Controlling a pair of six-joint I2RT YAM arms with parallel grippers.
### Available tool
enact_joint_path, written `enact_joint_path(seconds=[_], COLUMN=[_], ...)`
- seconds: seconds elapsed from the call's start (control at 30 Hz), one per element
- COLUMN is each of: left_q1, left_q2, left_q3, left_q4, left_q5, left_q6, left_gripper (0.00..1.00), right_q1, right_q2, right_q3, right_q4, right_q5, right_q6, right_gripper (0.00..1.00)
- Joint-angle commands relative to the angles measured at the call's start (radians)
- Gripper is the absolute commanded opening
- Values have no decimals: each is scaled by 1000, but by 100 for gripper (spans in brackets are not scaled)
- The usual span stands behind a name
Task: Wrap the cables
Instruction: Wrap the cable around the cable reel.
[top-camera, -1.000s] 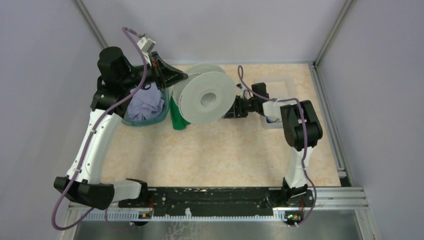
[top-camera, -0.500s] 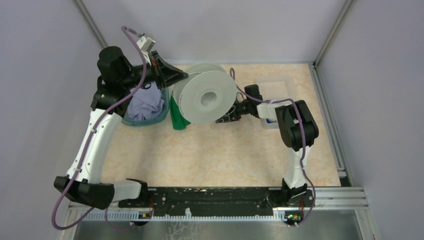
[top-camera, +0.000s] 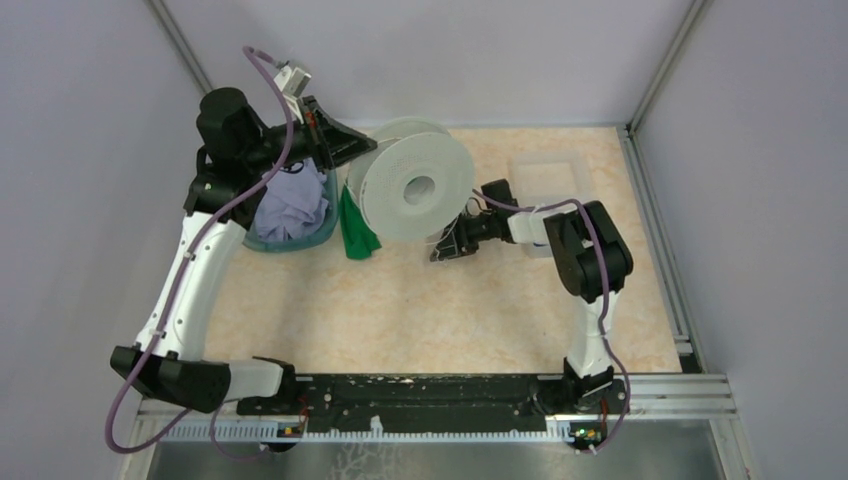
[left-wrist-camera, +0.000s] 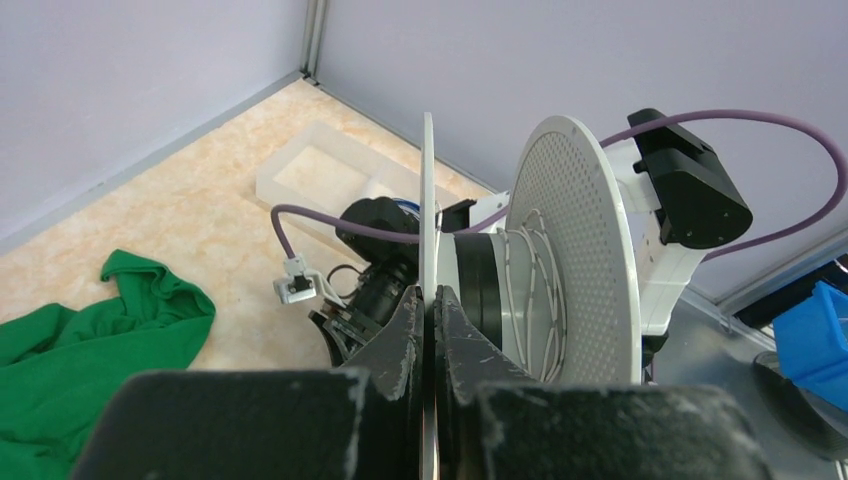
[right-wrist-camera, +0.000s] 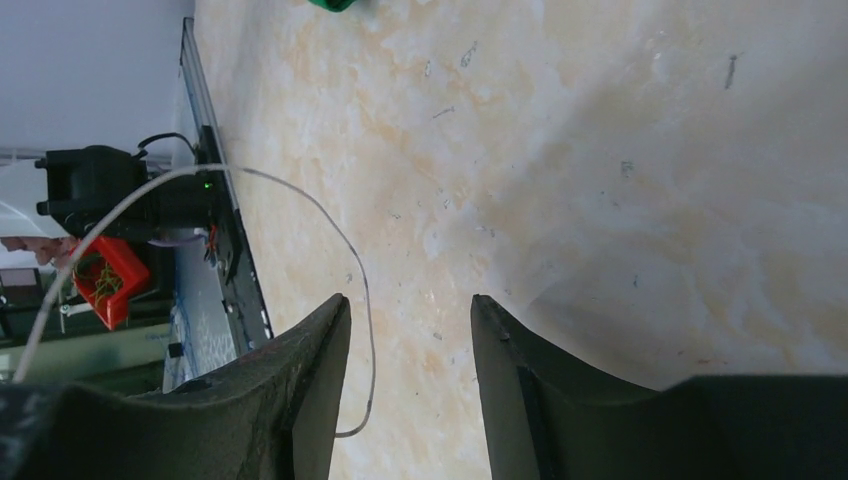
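A hair-thin whitish cable (right-wrist-camera: 372, 329) hangs in a loose arc over the table and passes just inside one finger of my right gripper (right-wrist-camera: 410, 300), which is open and low in front of the spool (top-camera: 445, 245). More whitish turns (left-wrist-camera: 527, 262) lie round the hub of the pale-grey spool (top-camera: 415, 190). My left gripper (left-wrist-camera: 433, 292) is shut on the spool's thin far flange and holds it on edge at the back of the table (top-camera: 360, 150). The dark blue cable is in the clear tray.
A green cloth (top-camera: 355, 232) lies left of the spool. A teal basket (top-camera: 322, 232) with a lilac cloth stands under the left arm. A clear shallow tray (top-camera: 548, 170) sits at the back right. Walls close off the back and both sides.
My right gripper has swung left and toward the near side, from beside the spool's hub to the table in front of it. The spool has shifted slightly in the left gripper.
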Motion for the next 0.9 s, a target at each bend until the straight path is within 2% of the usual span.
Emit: enact_joint_path(seconds=[0.0,0.3,0.53,0.87], left_q1=[1,1,2,1], left_q2=[-11,-4,1,8], left_q3=[56,65,82,110], left_q4=[71,61,36,-32], left_q5=[-29,-79,-135,-342], left_q6=[-25,-16,7,33], left_gripper=[0,0,0,0], right_q1=[27,38,41,54], right_q2=[9,12,16,-2], right_q3=[7,6,7,8], right_q4=[7,-22,-40,-102], right_q5=[-30,-37,-44,-27], right_q6=[-44,-63,-73,-134], right_gripper=[48,47,34,22])
